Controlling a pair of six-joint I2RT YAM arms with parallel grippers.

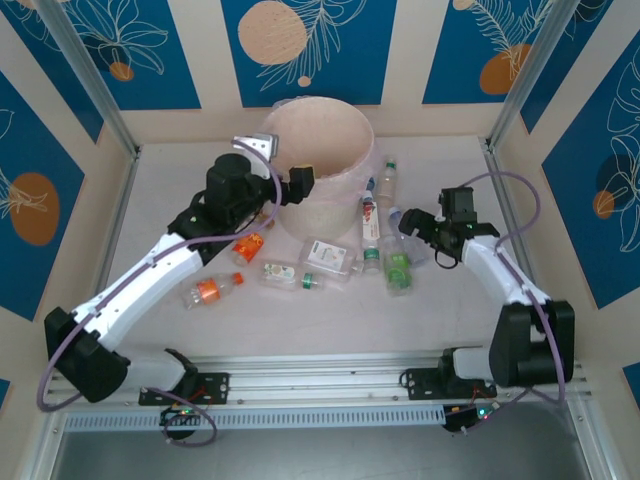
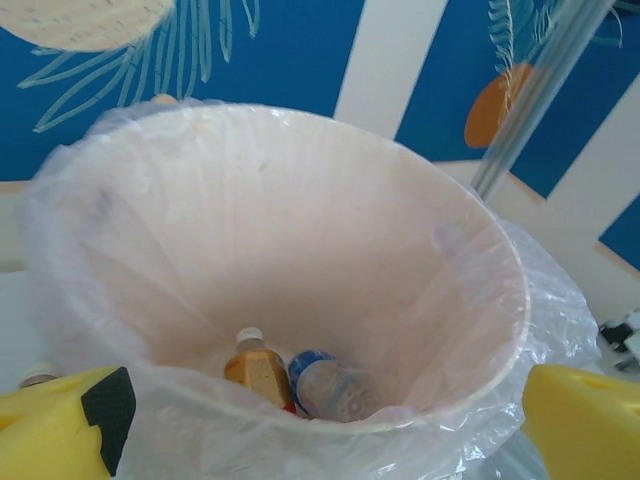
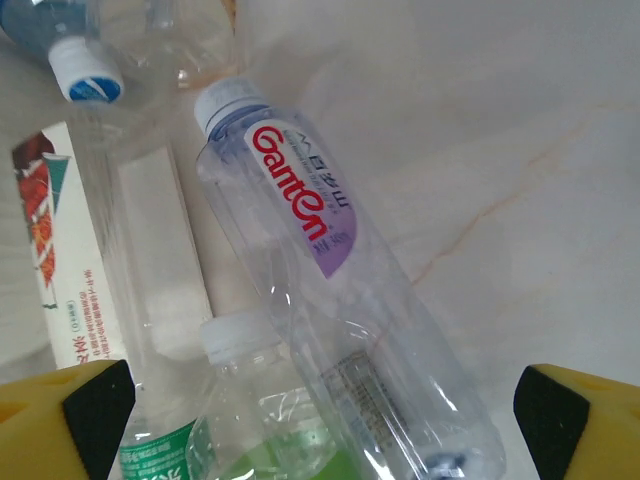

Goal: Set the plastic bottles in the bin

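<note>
Bottles [image 1: 330,262] litter the desk [image 1: 330,320] mid-frame. Left tool [image 1: 300,183] hangs wide and empty above the bin [image 1: 320,140], upper centre, so drops land inside. Right tool [image 1: 413,226], wide too, straddles a red-labelled bottle [image 3: 320,280], lining up a grab.

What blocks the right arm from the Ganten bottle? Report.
Probably nothing, so likely reachable: the right arm hangs over the Ganten bottle, open jaws straddling it, nothing on top. A green-label bottle crowds one side.

Cream bin [image 1: 335,210] w/ pinkish liner, upright at table [image 1: 330,325] rear; 2 bottles [image 2: 260,372] lying inside. Other bottles [image 1: 330,258] scattered flat in front, mixed labels.
</note>
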